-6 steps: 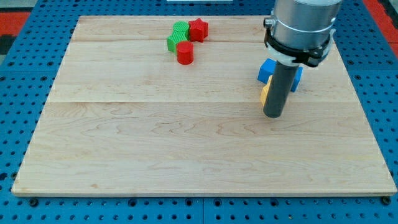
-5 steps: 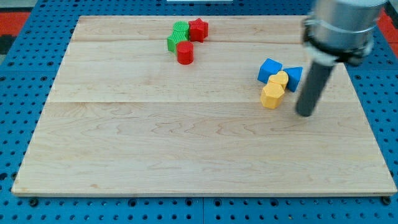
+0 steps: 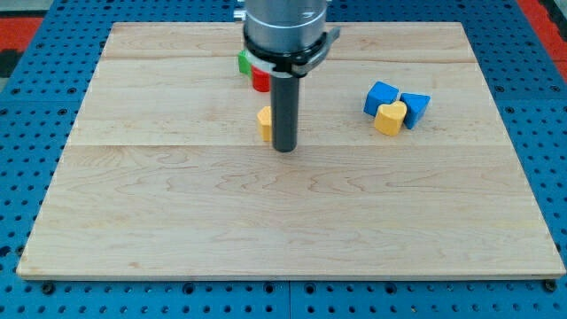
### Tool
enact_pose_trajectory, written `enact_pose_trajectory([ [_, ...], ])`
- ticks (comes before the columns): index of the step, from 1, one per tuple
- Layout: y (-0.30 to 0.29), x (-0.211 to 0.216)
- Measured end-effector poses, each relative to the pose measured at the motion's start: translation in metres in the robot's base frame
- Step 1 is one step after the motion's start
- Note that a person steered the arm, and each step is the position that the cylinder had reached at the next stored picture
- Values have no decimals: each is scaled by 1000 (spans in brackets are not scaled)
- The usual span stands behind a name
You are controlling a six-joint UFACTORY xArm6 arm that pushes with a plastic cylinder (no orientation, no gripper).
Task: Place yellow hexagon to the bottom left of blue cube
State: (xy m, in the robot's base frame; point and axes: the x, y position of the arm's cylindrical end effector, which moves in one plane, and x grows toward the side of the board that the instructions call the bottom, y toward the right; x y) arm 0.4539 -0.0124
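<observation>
The tip (image 3: 284,149) has been swung from beside the blue cube (image 3: 383,96) to the middle of the bench (image 3: 177,221). It is now just right of a half-hidden yellow block (image 3: 264,123), judged the hexagon, which lies well left of the cube and slightly below it. No fingers are fitted.

A pale wooden board (image 3: 177,204) with visible grain and a smooth matt finish lies on a blue perforated base (image 3: 27,106). A dark matt rod hangs from a grey, smooth metal-looking cylinder (image 3: 283,18).
</observation>
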Motion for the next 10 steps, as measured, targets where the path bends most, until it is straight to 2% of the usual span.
enact_pose_trajectory([
  [1,-72,-2],
  [2,-53,-20],
  [3,24,-33],
  [4,-32,-22],
  [5,-54,-32],
  [6,-38,-68],
  [7,-14,-73],
  [9,76,-62],
  [10,56,-46],
])
